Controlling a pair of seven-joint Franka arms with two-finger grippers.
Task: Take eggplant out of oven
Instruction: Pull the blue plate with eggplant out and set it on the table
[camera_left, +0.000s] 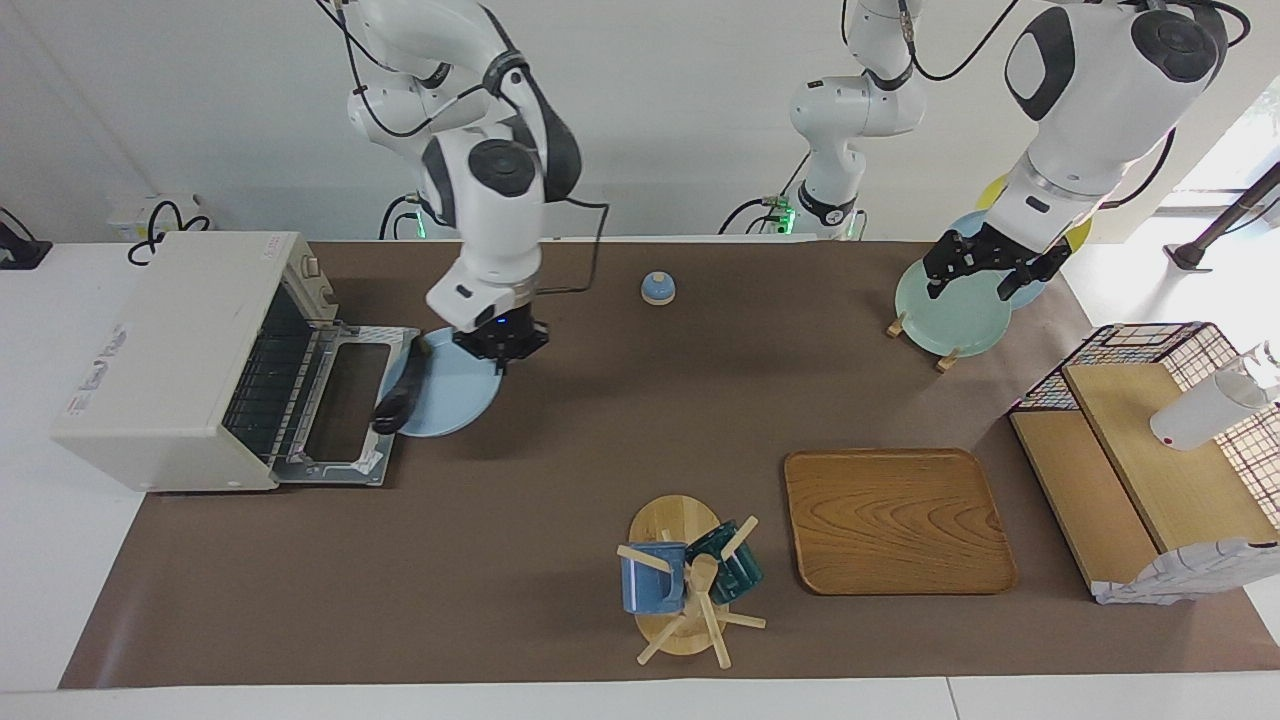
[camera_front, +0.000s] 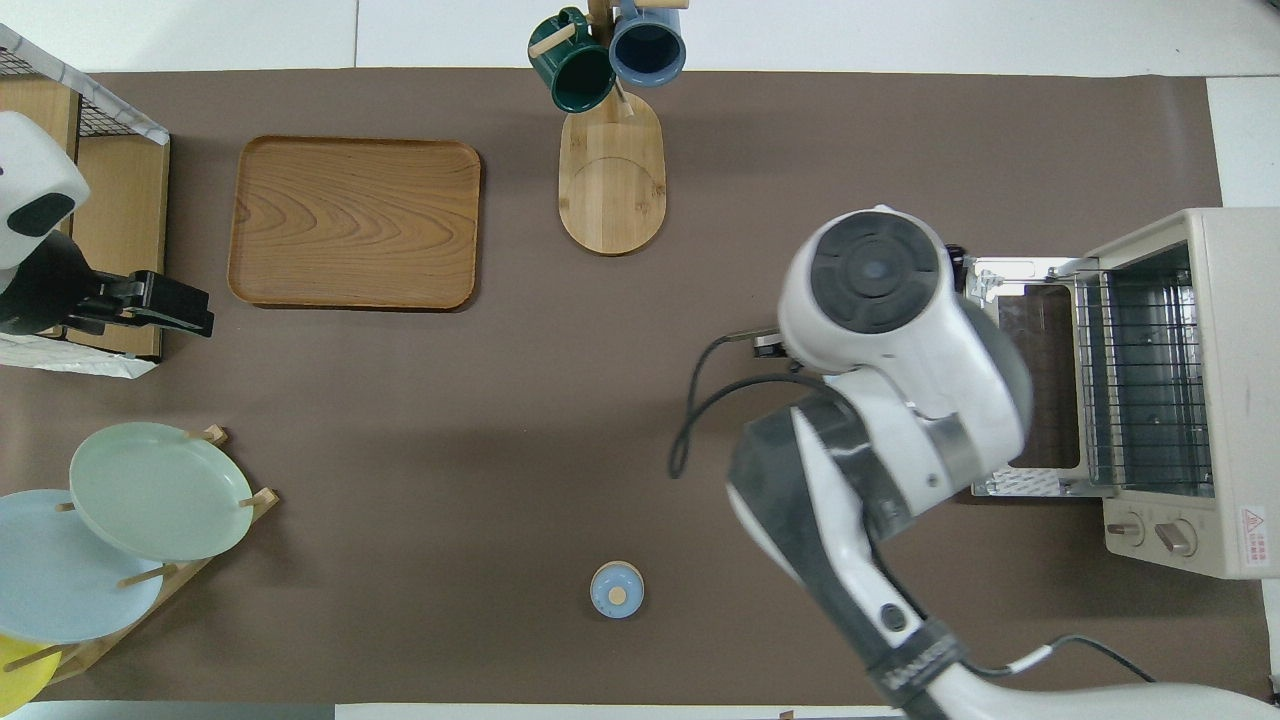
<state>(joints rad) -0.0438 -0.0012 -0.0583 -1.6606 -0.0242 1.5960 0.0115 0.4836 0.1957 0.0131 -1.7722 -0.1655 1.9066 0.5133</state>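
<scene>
Right gripper (camera_left: 500, 362): black, two-fingered, closed on the rim of a pale blue plate (camera_left: 455, 395), at the edge nearest the table's middle; it holds the plate just in front of the oven (camera_left: 165, 355), lifted off the brown table cover (camera_left: 560, 450). Eggplant (camera_left: 400, 395): slim, elongated, glossy purple-black, lying on the plate along the edge toward the oven, so that it sits across the plate from the gripping fingertips; long axis runs roughly from the robots' end toward the table's outer edge, about parallel to the oven's front. It is out of the oven cavity, beside the lowered door. In the overhead view the right arm covers plate and eggplant almost entirely. Oven: boxy, cream-white, matte shell; dark glass drop-down door (camera_left: 350, 405) open and lying flat; wire rack (camera_front: 1140, 385) bare metal, nothing on it. Judgement: the coming move depends on keeping the plate level, since the smooth, rounded eggplant rides near the rim away from the grip and could roll off toward the door. Left gripper (camera_left: 985, 270): black, fingers apart, waiting by a wooden shelf, to the side of the plate rack, well apart from the eggplant; the right arm is much the nearer.
</scene>
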